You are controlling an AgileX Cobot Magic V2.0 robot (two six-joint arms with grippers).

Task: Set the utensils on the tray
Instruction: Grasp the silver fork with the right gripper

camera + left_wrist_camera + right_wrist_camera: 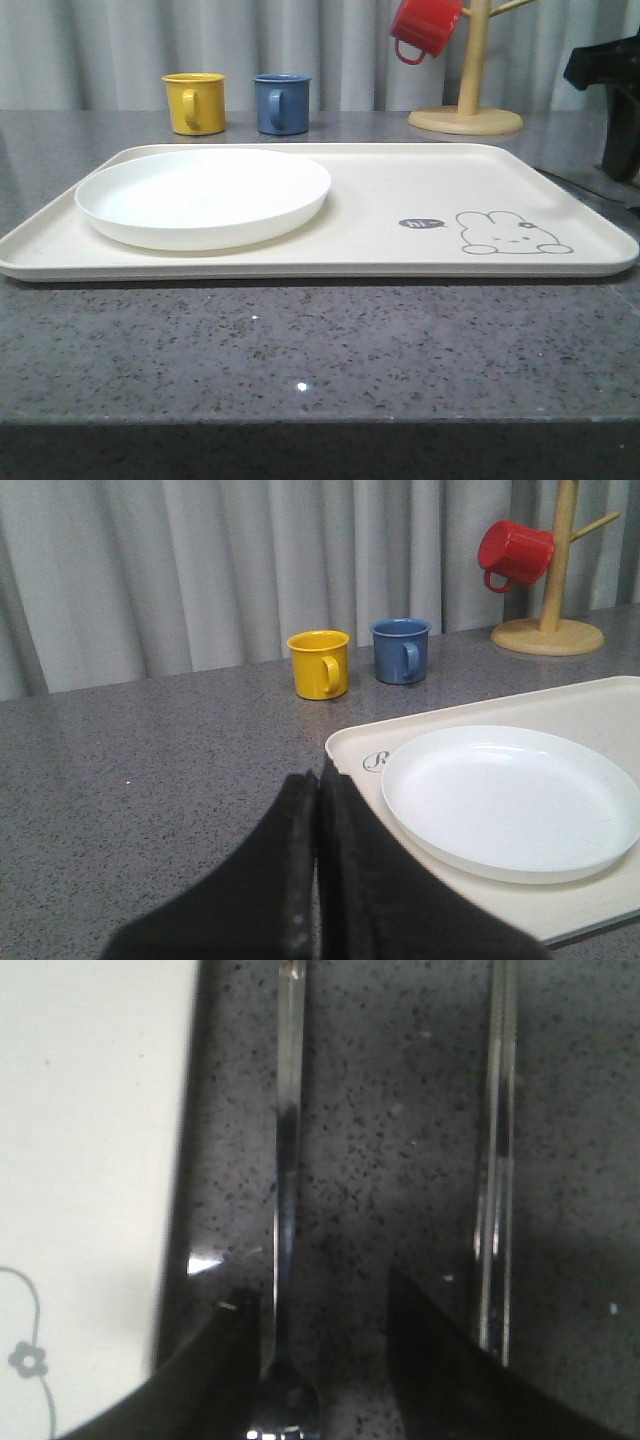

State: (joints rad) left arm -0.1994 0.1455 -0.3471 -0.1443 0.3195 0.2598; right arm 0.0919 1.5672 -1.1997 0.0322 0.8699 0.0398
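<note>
My right gripper [318, 1360] hangs low over the grey speckled counter [320, 350], its two dark fingers [215, 1370] spread apart with a slim silver utensil handle [287, 1160] running straight between them; the handle lies flat on the stone and widens into a neck right at the bottom edge of my wrist view, though I cannot tell from here whether it is the fork or the spoon. My fingers straddle it without closing, so nothing is gripped. On the other side of that handle, well apart from it, lie the chopsticks [497, 1160], two thin shiny rods pressed side by side, parallel to the handle. The cream tray [90, 1160] sits just beside the handle on its opposite side, its rim casting a dark shadow on the counter, and a bit of the grey rabbit drawing shows at its corner. In the front view the tray [420, 200] spans the table with a round white plate [203, 197] resting on its left half and the rabbit print [505, 233] at its right (no cutlery lies on it yet). My left gripper [318, 880] hovers near the tray's left corner, its black fingers pressed together with nothing between them. Behind the tray stand a yellow mug [195, 102] and a blue mug [281, 103], and a red mug [424, 27] hangs on a wooden mug tree [470, 90].
</note>
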